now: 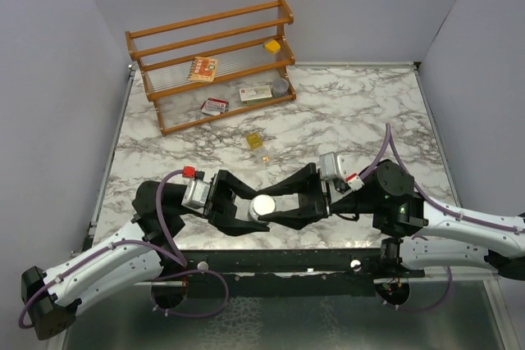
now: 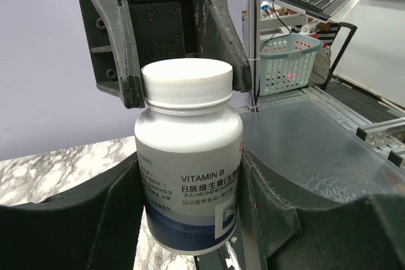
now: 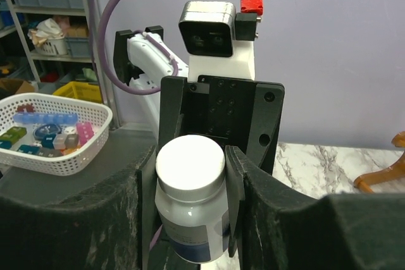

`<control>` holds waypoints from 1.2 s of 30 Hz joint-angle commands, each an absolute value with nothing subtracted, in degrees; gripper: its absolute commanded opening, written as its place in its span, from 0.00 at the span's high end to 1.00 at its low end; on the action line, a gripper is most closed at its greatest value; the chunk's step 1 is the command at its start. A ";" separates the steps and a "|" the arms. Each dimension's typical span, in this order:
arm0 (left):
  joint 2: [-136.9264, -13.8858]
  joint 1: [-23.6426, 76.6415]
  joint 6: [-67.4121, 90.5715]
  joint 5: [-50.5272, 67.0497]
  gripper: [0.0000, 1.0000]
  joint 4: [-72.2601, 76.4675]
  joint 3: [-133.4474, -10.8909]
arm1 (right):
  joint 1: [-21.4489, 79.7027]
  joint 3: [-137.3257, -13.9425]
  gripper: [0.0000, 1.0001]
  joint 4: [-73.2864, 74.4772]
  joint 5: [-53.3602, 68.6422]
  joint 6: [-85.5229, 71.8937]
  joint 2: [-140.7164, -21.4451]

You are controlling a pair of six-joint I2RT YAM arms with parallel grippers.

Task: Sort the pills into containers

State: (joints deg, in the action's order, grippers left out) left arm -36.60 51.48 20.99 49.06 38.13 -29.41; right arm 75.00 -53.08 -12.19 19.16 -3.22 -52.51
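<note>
The pill bottle (image 1: 264, 205), with a white cap and a grey body labelled Vitamin B, is held above the table's near edge between both grippers. My left gripper (image 1: 244, 212) is shut on the bottle's body (image 2: 188, 162). My right gripper (image 1: 285, 202) is shut on the white cap (image 3: 190, 164), one finger on each side of it. The bottle stands roughly upright in the left wrist view. A small see-through pill box with a yellow part lies on the marble beyond the grippers, with a tiny bit (image 1: 264, 156) just nearer.
A wooden rack (image 1: 212, 38) stands at the back left. It holds flat printed boxes (image 1: 203, 68), a yellow cube (image 1: 271, 45) and a round grey tin (image 1: 281, 85). Walls close the table at the back and both sides.
</note>
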 commanded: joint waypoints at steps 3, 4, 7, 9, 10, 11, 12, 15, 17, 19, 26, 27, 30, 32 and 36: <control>-36.00 51.50 21.36 47.73 1.00 40.10 -29.53 | 75.23 -54.22 0.66 -12.98 19.35 -3.69 -52.73; -35.95 51.52 21.39 47.35 1.00 40.08 -29.53 | 75.22 -54.23 0.67 -12.66 19.23 -3.67 -52.69; -35.61 51.52 21.44 46.02 1.00 40.14 -29.62 | 75.26 -54.23 0.69 -12.11 18.97 -3.44 -52.54; -35.31 51.53 21.43 43.79 1.00 40.16 -29.58 | 75.21 -54.30 0.72 -11.48 19.02 -3.07 -52.50; -35.01 51.51 21.49 42.67 1.00 40.15 -29.54 | 75.19 -54.43 0.73 -11.11 19.07 -2.82 -52.55; -34.74 51.55 21.59 41.24 1.00 40.00 -29.60 | 75.24 -54.59 0.75 -10.44 19.07 -2.51 -52.63; -34.51 51.51 21.51 40.09 1.00 39.86 -29.68 | 75.21 -54.91 0.77 -9.75 18.88 -2.20 -52.83; -33.66 51.50 20.35 36.94 1.00 38.06 -30.24 | 75.15 -55.65 0.80 -7.74 17.85 -1.50 -53.31; -32.91 51.51 18.61 34.41 1.00 35.73 -30.77 | 75.17 -55.72 0.81 -6.93 16.72 -1.22 -53.41; -32.11 51.53 16.71 31.13 1.00 33.36 -31.30 | 75.21 -55.60 0.84 -6.25 14.88 -0.98 -53.50; -31.63 51.57 12.53 21.35 1.00 31.64 -31.83 | 75.21 -54.60 0.96 -6.00 6.10 -0.49 -54.96; -31.91 51.53 11.99 20.24 1.00 31.64 -31.95 | 75.23 -54.58 0.97 -6.20 5.08 -0.47 -55.37; -33.46 51.51 10.03 17.20 1.00 31.64 -32.63 | 75.20 -54.41 0.99 -6.91 2.07 -0.28 -56.65; -34.29 51.53 8.95 15.11 1.00 31.73 -33.22 | 75.29 -54.32 0.99 -7.20 0.06 0.34 -57.67; -35.02 51.50 6.73 9.74 1.00 32.26 -33.96 | 75.22 -54.74 0.99 -7.23 -3.60 1.30 -59.93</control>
